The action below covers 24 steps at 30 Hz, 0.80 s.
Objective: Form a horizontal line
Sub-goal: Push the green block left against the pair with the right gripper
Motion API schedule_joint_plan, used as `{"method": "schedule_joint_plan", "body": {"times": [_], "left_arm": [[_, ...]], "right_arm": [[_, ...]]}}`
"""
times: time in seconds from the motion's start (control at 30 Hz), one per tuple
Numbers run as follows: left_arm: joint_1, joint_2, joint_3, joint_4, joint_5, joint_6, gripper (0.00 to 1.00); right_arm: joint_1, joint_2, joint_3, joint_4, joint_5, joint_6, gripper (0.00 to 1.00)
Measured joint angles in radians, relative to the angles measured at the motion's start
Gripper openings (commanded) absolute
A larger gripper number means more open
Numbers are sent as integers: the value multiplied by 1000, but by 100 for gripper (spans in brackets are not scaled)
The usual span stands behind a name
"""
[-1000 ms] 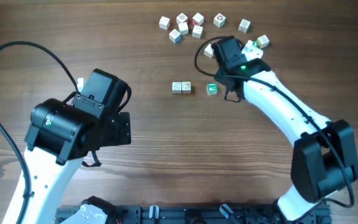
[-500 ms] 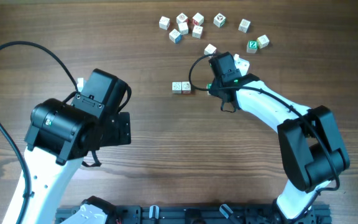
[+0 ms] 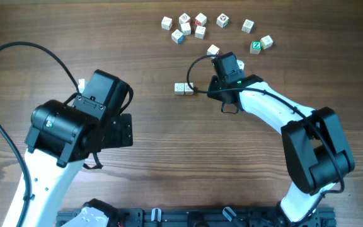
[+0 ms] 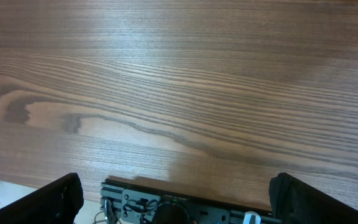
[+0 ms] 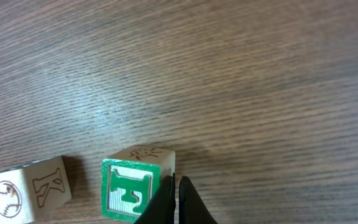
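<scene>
Horizontal line (image 3: 183, 89) is lying incomplete: green cube (image 5: 132, 186) is sitting just 3 o'clock of K cube (image 5: 27, 193), clenched right jaws touching it; left jaws are gaping released.

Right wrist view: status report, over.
Right hand shut, beside green cube. Left hand open, empty. Gap between green cube and K cube. Nothing between them.

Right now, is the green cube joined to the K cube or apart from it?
Apart: the right wrist view shows a strip of bare table between the green cube and the K cube.
</scene>
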Motion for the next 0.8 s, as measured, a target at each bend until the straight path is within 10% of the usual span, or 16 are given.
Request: {"method": "schedule_joint_plan", "body": {"times": [0.8], "left_arm": [[0, 0, 0, 0, 0, 0, 100]], "right_arm": [[0, 0, -2, 89, -71, -91, 5]]}}
